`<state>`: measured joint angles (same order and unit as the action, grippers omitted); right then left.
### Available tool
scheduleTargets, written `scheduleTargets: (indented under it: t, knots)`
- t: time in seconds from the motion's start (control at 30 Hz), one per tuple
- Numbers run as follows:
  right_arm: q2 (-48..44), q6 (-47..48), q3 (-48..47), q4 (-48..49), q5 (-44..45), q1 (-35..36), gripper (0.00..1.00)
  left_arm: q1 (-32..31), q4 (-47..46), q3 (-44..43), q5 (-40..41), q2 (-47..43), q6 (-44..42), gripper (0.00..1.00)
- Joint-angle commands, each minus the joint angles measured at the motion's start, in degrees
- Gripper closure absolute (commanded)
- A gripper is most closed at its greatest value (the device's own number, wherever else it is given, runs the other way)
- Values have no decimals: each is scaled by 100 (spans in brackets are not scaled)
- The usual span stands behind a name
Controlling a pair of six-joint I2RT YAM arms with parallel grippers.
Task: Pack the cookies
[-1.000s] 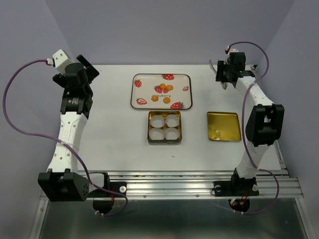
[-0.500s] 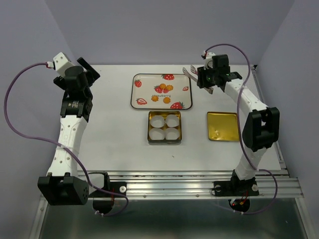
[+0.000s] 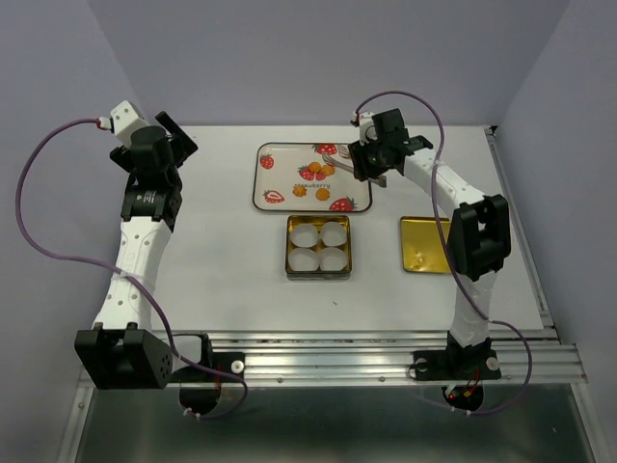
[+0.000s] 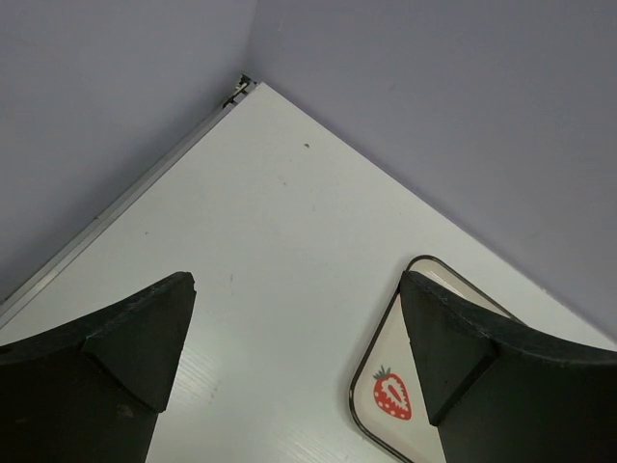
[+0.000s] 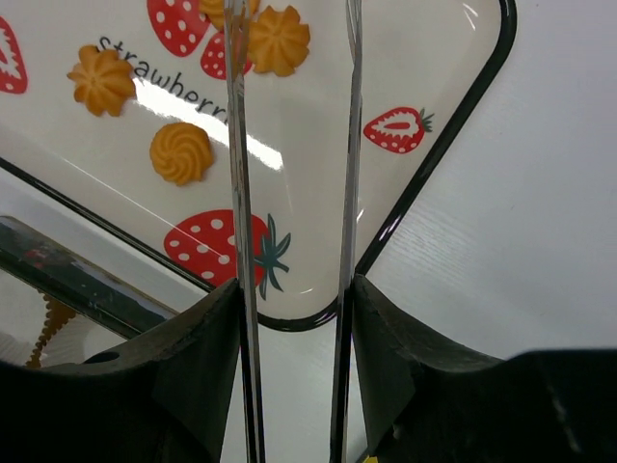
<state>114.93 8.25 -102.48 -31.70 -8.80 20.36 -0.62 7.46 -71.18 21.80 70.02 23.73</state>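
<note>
Several small orange-yellow cookies [image 3: 315, 172] lie in the middle of the strawberry-print tray [image 3: 262, 183]. In the right wrist view, cookies [image 5: 180, 152] lie left of and under the tong tips. My right gripper [image 3: 371, 159] is half open, holding thin metal tongs [image 5: 237, 145], over the tray's right end; the two blades stand apart and hold nothing. My left gripper [image 3: 174, 135] is open and empty at the table's far left, its jaws [image 4: 294, 289] wide apart, with the tray's corner [image 4: 386, 386] beside it.
A square gold tin [image 3: 318, 246] with four white paper cups stands just in front of the tray. Its gold lid [image 3: 432, 244] lies flat to the right, partly behind the right arm. Purple walls close in the back and sides.
My right arm has swung left from the table's back right corner to the tray's right end, carrying the tongs. The left arm has hardly moved.
</note>
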Motion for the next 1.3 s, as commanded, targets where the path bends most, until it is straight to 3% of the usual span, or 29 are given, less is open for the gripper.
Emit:
scheduleTargets:
  t: [0.0, 0.77, 1.27]
  knots:
    - [152, 115, -440, -222, 220, 109, 47, 18, -246, -194, 114, 29, -193, 1]
    - [503, 599, -580, -477, 265, 214, 43, 18, -237, -177, 272, 108, -140, 1]
    - [811, 414, -923, -521, 423, 214, 43, 18, -167, -221, 289, 188, -114, 1]
